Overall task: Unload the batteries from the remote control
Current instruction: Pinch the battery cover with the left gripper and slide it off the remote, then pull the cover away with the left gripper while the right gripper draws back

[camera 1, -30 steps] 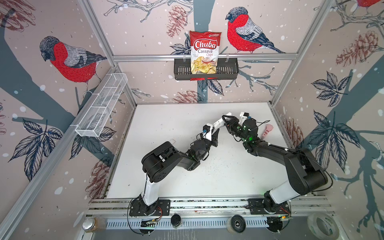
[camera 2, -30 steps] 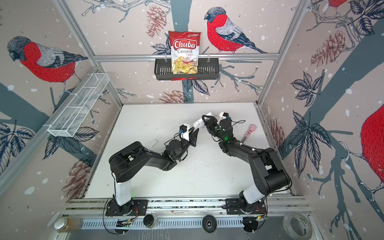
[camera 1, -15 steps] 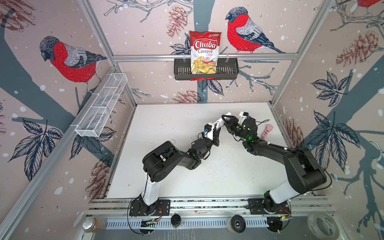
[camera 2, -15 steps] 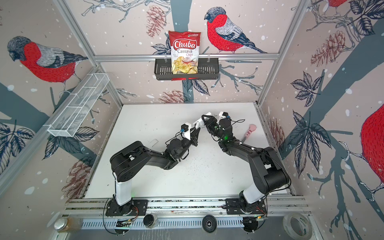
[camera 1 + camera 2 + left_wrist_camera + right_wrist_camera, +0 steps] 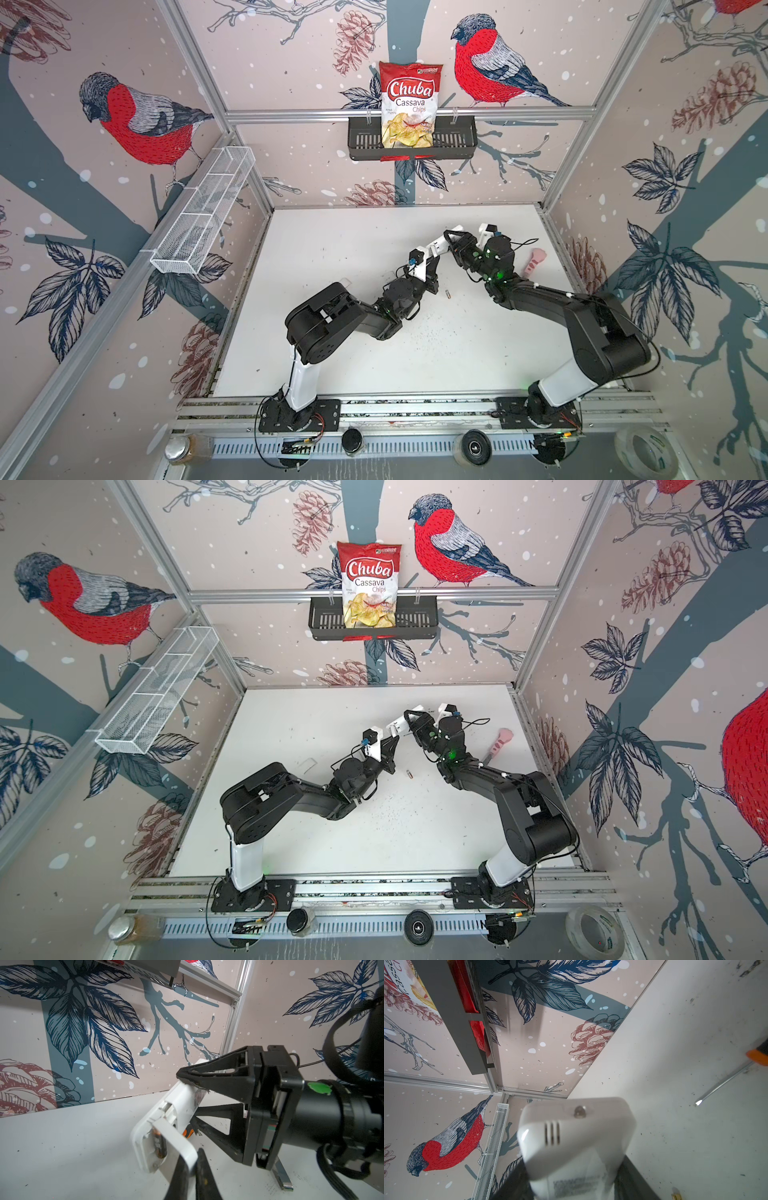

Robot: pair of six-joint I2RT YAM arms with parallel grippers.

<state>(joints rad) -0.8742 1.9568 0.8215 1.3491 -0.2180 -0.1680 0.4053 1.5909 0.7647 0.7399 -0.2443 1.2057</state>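
My right gripper [image 5: 452, 242] [image 5: 575, 1178] is shut on the white remote control [image 5: 440, 246] [image 5: 398, 726] [image 5: 577, 1132] and holds it tilted above the table. Its battery compartment is open in the left wrist view, with one of the batteries [image 5: 159, 1145], black with orange bands, still lying inside. A white cover flap [image 5: 176, 1142] hangs from the compartment, and my left gripper [image 5: 433, 262] [image 5: 192, 1169] is shut on its free end. Another battery [image 5: 448, 294] [image 5: 410, 774] lies on the table below both grippers.
A pink and grey tool lies on the table right of my right arm. A flat pale piece [image 5: 308, 766] lies left of my left arm. A wire basket [image 5: 203, 216] hangs on the left wall. A black shelf [image 5: 457, 141] with a chips bag hangs on the back wall.
My left gripper has closed its jaws on the cover flap. The right gripper still holds the remote in the same place.
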